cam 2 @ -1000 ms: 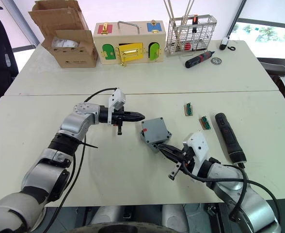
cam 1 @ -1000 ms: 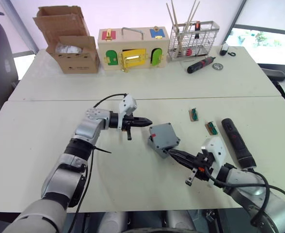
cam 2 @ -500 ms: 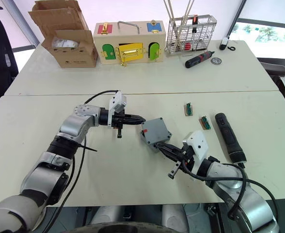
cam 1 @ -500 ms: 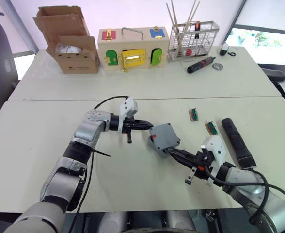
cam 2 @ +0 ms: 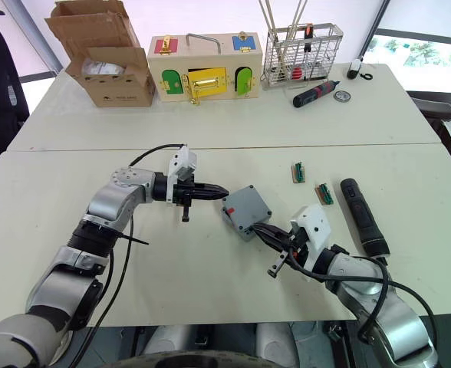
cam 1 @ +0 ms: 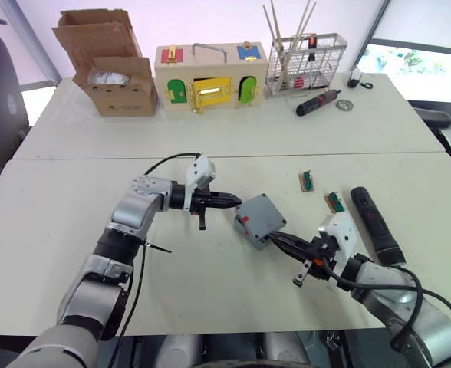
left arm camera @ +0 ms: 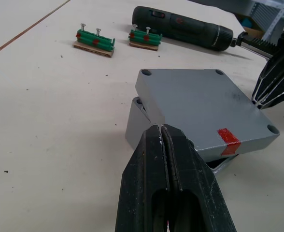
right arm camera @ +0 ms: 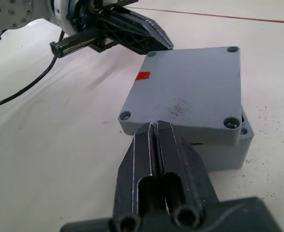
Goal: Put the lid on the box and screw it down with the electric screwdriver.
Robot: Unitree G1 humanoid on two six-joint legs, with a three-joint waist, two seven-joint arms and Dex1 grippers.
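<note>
Head stereo pair: high, facing forward and down over both arms. Left wrist camera: low and close, sighting along the left gripper (left arm camera: 163,131) at the box (left arm camera: 180,126) just ahead of its tips. Right wrist camera: equally close behind the right gripper (right arm camera: 154,126), facing opposite. All views share the box.

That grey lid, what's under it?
The lid lies askew on the deeper grey box, whose corners stick out from beneath. Whatever is inside the box is covered.
</note>
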